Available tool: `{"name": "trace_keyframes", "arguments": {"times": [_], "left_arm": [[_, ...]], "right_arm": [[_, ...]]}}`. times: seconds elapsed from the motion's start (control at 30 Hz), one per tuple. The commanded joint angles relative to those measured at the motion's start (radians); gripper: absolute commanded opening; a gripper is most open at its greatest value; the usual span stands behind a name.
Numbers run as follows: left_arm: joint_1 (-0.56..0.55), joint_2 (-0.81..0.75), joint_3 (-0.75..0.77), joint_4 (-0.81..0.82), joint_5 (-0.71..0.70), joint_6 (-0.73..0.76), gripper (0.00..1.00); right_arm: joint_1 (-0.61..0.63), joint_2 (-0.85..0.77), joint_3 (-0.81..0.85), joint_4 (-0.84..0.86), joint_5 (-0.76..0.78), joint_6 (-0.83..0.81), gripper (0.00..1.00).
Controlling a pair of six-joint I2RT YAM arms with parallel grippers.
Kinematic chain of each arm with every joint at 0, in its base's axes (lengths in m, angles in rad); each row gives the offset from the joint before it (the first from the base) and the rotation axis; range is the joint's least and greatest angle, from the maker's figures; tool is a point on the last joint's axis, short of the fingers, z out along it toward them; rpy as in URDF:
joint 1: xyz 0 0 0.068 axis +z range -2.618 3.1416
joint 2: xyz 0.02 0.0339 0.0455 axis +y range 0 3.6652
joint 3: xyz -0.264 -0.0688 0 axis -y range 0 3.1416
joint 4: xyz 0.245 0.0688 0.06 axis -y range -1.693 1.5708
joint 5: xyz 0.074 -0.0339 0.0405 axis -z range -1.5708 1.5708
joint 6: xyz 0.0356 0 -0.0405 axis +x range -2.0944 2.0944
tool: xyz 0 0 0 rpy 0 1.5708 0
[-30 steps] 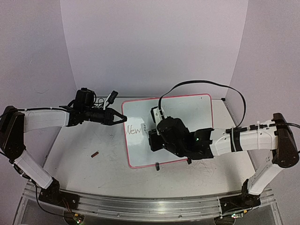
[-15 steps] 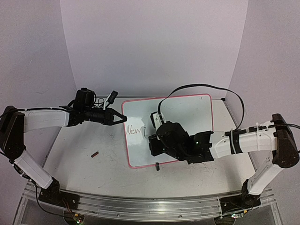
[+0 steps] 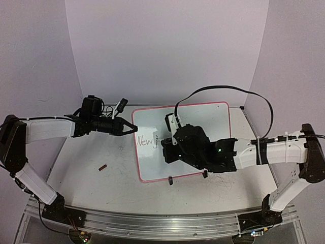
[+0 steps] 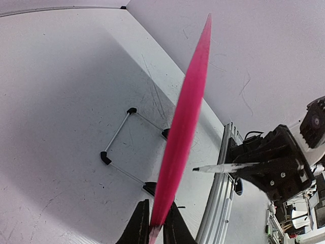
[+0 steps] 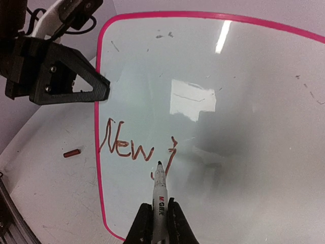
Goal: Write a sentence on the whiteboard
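Right tool pinches marker (hidden overhead) at sentence.

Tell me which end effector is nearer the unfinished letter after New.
Right. The right end effector holds the marker, tip at that letter; the left end effector clamps the whiteboard rim, beyond New.

One flat white pink-rimmed whiteboard, one white marker pen, one small reddish-brown stick on one white desk. Two black grippers: left pincer, right pincer. One reddish handwritten sentence: one word, one letter.
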Motion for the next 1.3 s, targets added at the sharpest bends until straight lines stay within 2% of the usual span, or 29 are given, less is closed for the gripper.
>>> {"name": "trace_keyframes", "arguments": {"times": [0.0, 0.8, 1.27], "left_arm": [[-0.013, -0.011, 0.005, 0.02, 0.026, 0.002, 0.1], [-0.013, -0.011, 0.003, 0.018, 0.023, 0.005, 0.1], [-0.014, -0.014, 0.004, 0.018, 0.024, 0.005, 0.1]], "right_arm": [[-0.024, -0.09, -0.036, 0.04, 0.026, -0.013, 0.0], [-0.032, -0.004, 0.007, 0.038, 0.04, -0.014, 0.0], [-0.034, -0.008, 0.013, 0.041, 0.079, -0.027, 0.0]]}}
